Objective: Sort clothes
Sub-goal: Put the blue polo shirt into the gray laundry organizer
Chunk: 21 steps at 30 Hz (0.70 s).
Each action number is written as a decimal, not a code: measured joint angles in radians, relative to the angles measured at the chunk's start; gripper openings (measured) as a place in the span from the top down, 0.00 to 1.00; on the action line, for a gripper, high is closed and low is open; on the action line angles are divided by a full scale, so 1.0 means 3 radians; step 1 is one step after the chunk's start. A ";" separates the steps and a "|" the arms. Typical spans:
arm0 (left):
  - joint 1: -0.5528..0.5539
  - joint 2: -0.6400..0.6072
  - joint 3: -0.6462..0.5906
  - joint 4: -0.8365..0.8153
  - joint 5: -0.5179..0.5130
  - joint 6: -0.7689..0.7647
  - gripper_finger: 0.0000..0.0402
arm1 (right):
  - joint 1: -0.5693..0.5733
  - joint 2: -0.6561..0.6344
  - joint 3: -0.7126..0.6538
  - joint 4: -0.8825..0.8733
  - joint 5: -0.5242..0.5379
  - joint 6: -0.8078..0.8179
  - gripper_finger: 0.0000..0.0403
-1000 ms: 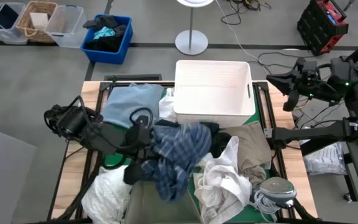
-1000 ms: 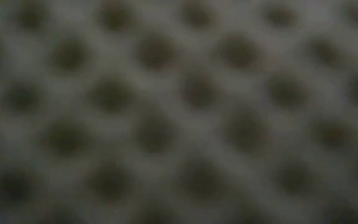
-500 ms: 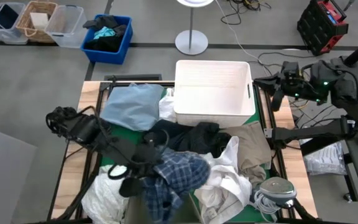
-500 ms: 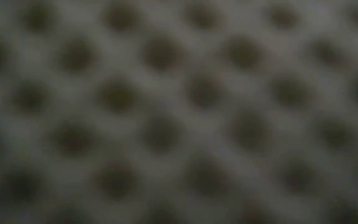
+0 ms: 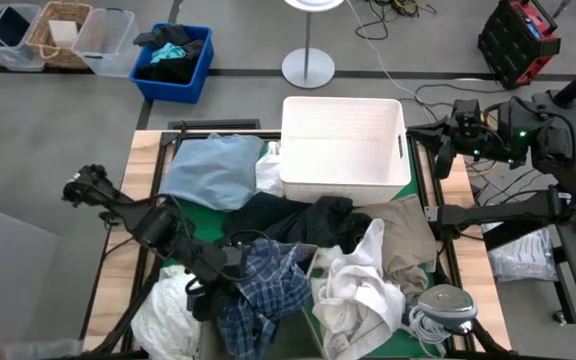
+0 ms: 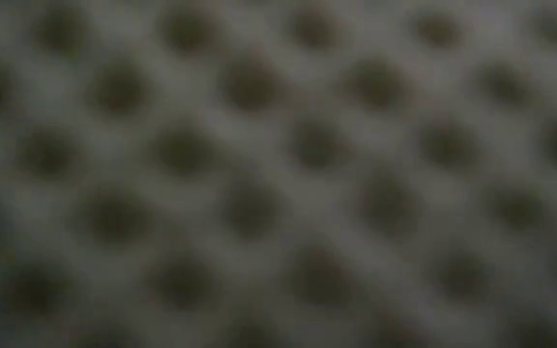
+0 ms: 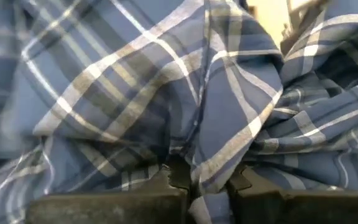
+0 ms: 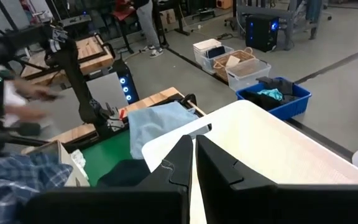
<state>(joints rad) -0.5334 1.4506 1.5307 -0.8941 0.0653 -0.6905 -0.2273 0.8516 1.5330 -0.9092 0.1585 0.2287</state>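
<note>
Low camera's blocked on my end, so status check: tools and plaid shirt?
Left tool shut on blue plaid shirt, near front of pile. Right tool shut, empty, parked off table beside white bin. Nothing in the way.

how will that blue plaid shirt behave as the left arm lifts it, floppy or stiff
Probably floppy: the blue plaid shirt bunches in soft folds around the left gripper, whose fingers pinch one crease. It will likely drape and trail. It looks light, and its edges rest in and over the open box.

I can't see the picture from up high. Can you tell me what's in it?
The left hand grips a blue plaid shirt on a table piled with clothes, beside a white bin. The right hand waits off the table's edge.
</note>
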 joint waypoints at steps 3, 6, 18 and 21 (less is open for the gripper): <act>0.0008 -0.0147 -0.0419 0.0127 0.0000 -0.0406 0.98 | -0.0001 0.0000 0.0000 0.0000 0.0000 0.0000 0.97; 0.0007 -0.0193 -0.0751 0.0098 0.0114 -0.0775 0.98 | -0.0001 0.0001 0.0000 0.0000 0.0000 0.0000 0.97; 0.0055 0.0226 -0.0641 -0.0149 -0.0021 -0.0757 0.99 | -0.0001 0.0055 0.0000 0.0001 0.0004 0.0000 0.97; 0.0077 0.0489 -0.0300 -0.0344 0.0008 -0.0318 0.99 | -0.0001 0.0087 0.0000 0.0003 0.0005 0.0000 0.97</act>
<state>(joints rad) -0.5102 1.5975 1.4406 -0.9973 0.0677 -0.7859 -0.2276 0.8777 1.5330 -0.9085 0.1600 0.2287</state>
